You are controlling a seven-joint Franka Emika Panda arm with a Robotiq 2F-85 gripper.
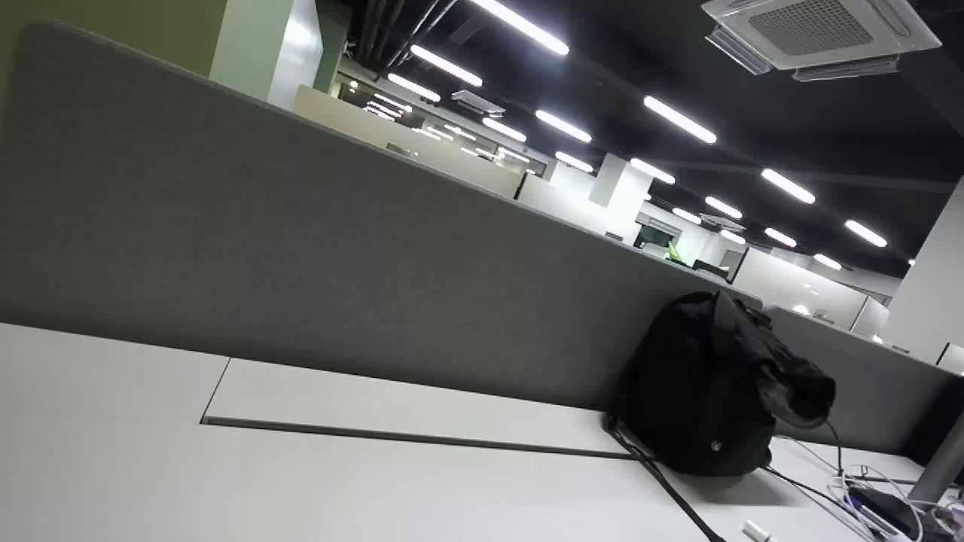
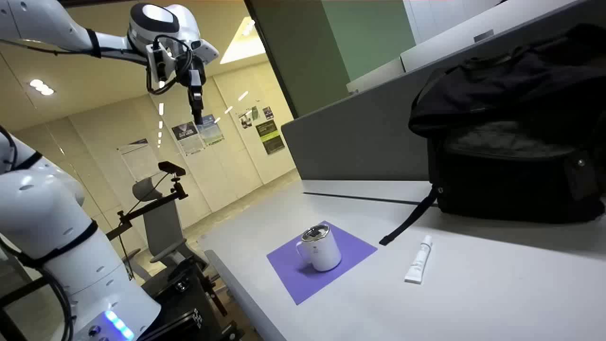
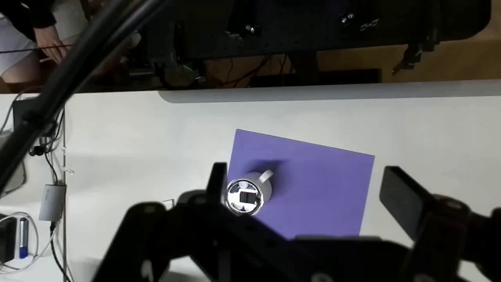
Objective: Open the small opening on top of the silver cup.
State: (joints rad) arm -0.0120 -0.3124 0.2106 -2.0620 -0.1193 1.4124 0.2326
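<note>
Hovering above the desk [image 3: 137, 133] in the wrist view, the hand [image 3: 306, 184] has its fingers [image 3: 403, 199] wide apart; at six o'clock, the cup [image 3: 250, 192] (pale, shiny-lidded) stands on a purple sheet [image 3: 325, 172]. In an exterior view, the hand is at ten o'clock, a white tube [image 2: 419, 261] at four. In an exterior view, a black backpack [image 1: 693, 391] sits at four.

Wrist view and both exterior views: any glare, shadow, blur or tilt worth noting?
Wrist view: bright glare on the round, shiny silver lid, soft shadow beside the white handled mug on the purple square sheet, and the black hand seems slightly out of focus; in an exterior view, long white ceiling lights are blown out; both exterior views look tilted.
</note>
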